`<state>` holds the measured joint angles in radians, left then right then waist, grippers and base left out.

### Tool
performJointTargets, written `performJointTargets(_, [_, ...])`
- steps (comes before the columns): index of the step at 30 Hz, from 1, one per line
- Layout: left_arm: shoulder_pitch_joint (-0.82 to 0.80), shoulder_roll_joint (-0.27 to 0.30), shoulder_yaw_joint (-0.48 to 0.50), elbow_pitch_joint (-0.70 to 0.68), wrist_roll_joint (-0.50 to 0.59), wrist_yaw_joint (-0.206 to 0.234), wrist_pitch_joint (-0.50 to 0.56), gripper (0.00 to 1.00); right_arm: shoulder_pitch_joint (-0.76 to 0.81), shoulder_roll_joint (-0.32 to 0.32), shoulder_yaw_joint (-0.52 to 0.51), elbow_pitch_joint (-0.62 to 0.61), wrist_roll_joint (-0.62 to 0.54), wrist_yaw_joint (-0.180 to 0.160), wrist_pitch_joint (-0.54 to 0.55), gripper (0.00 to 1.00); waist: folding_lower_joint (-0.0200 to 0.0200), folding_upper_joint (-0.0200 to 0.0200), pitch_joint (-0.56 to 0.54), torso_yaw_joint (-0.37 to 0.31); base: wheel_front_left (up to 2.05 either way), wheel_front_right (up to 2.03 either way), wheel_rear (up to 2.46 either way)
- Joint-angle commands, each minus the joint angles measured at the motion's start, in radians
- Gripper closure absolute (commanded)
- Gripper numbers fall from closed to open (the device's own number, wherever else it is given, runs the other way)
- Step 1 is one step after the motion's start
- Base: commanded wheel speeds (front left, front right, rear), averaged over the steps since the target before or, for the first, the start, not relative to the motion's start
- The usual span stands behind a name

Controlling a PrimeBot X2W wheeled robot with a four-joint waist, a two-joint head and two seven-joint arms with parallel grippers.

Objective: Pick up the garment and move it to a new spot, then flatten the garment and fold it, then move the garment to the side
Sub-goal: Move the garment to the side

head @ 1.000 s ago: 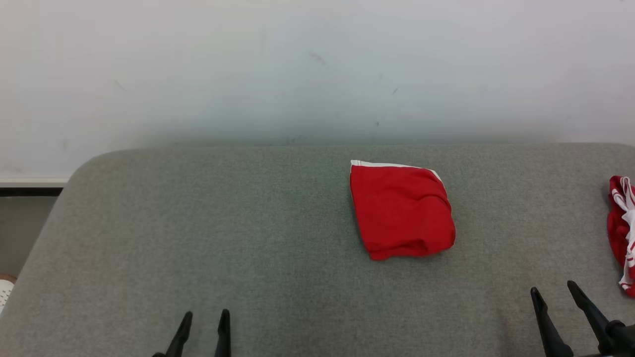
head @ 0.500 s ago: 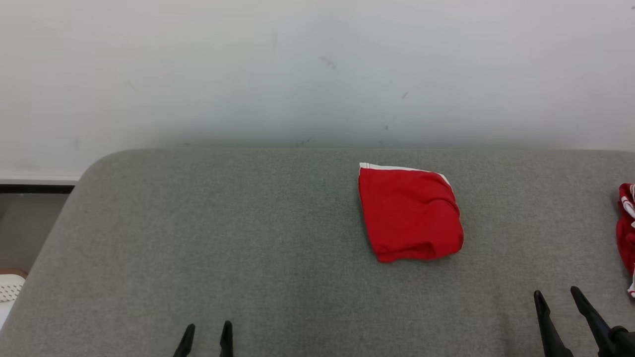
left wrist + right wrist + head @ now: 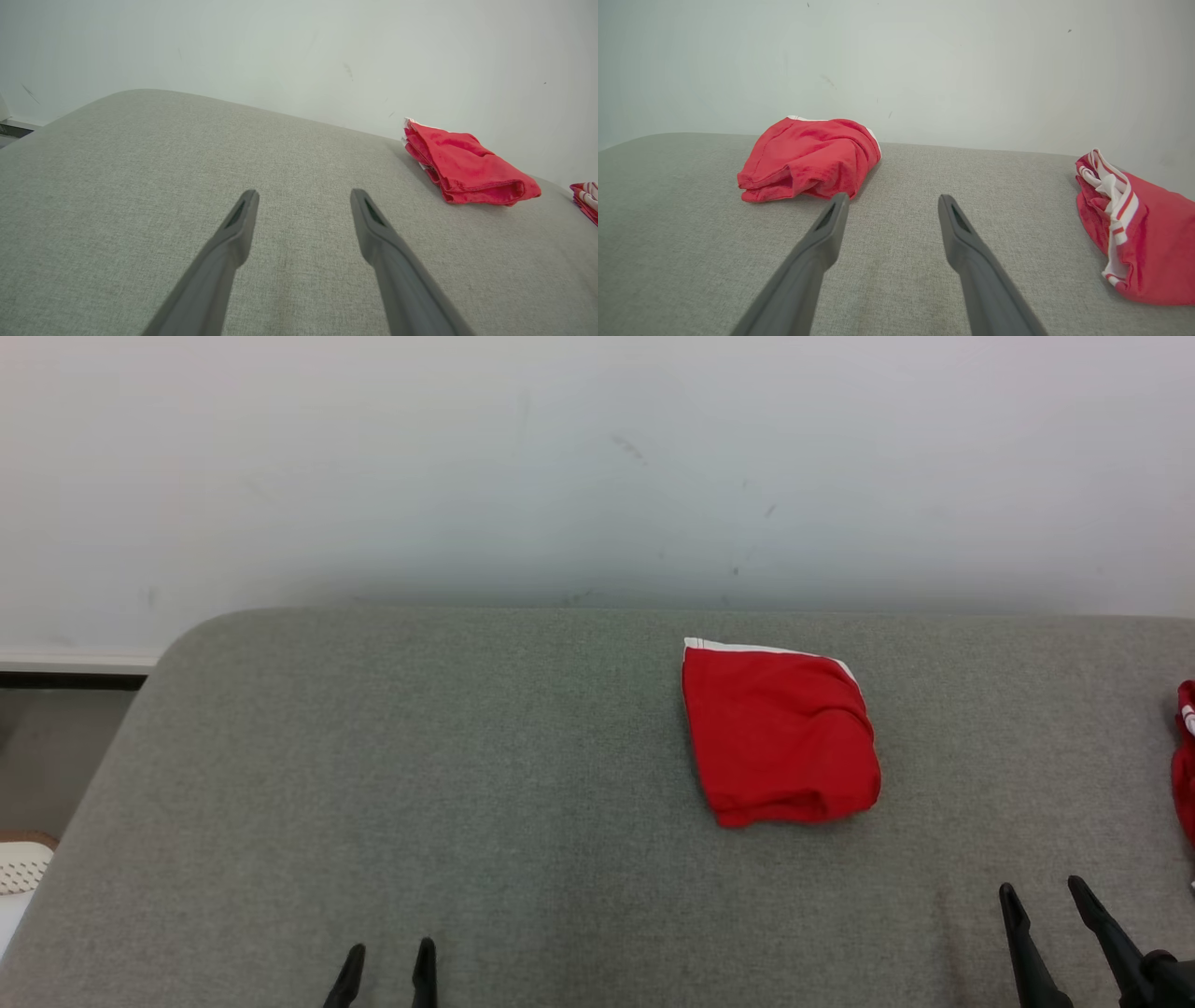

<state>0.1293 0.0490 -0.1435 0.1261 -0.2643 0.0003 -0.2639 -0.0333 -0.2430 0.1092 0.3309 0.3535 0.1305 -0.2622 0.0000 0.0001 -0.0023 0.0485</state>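
Observation:
A folded red garment [image 3: 780, 733] with a white edge lies flat on the grey padded surface [image 3: 467, 784], right of centre and near the back edge. It shows in the left wrist view [image 3: 467, 165] far to the right, and in the right wrist view [image 3: 808, 158] just beyond the left finger. My left gripper [image 3: 390, 947] [image 3: 303, 192] is open and empty over bare fabric at the front. My right gripper [image 3: 1041, 885] [image 3: 892, 196] is open and empty at the front right, short of the garment.
A second red garment with white stripes [image 3: 1186, 761] [image 3: 1134, 233] lies crumpled at the surface's far right edge. A pale wall [image 3: 597, 476] stands right behind the surface. The surface's rounded left corner drops to the floor, where a white perforated object [image 3: 23, 863] sits.
The whole picture has shifted a little to the right, so the camera has turned. The left gripper sits slightly lower in view. The garment has not moved on the surface; both grippers stay open.

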Motion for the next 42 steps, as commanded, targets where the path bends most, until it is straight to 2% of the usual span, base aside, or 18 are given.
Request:
performJointTargets(1, [-0.002,0.003,0.002,0.001,0.0,-0.003,0.0,0.0,-0.001,0.0,0.0,0.003,0.007,0.0,-0.002,0.0,0.0,-0.0001,0.001,0.0,0.0,0.0,0.0])
performJointTargets(9, [-0.006,0.003,-0.004,-0.002,0.001,-0.001,0.0,0.0,-0.017,-0.005,0.0,-0.008,0.039,0.0,-0.002,0.0,0.0,-0.0001,0.015,0.002,0.0,0.0,0.0])
performJointTargets(15, [-0.026,0.003,-0.008,-0.007,0.01,-0.004,0.0,0.0,-0.072,-0.025,0.007,-0.024,0.168,0.0,0.045,0.0,0.0,-0.0001,0.057,0.013,0.0,0.0,0.0])
performJointTargets(19, [-0.053,0.003,-0.018,-0.007,0.015,-0.007,0.0,0.0,-0.135,-0.046,0.007,-0.05,0.313,0.0,0.185,0.0,0.0,-0.0001,0.103,0.03,0.0,0.0,0.0])
performJointTargets(23, [-0.077,0.003,-0.027,-0.003,0.009,-0.006,0.0,0.0,-0.199,-0.067,0.005,-0.072,0.451,0.0,0.388,0.0,0.0,-0.0001,0.142,0.055,0.0,0.0,0.0])
performJointTargets(28, [-0.106,0.004,-0.057,0.007,-0.013,-0.001,0.0,0.0,-0.292,-0.062,-0.074,-0.03,0.552,0.0,0.606,0.0,0.0,-0.0001,0.177,0.097,0.0,0.0,0.0])
performJointTargets(35, [-0.131,0.003,-0.11,0.014,-0.04,0.014,0.0,0.0,-0.436,-0.013,-0.226,0.11,0.561,0.0,0.821,0.0,0.0,-0.0001,0.208,0.162,0.0,0.0,0.0])
performJointTargets(42, [-0.148,0.004,-0.137,0.023,-0.047,0.016,0.0,0.0,-0.541,0.028,-0.346,0.227,0.506,0.0,0.927,0.0,0.0,-0.0001,0.234,0.211,0.0,0.0,0.0])
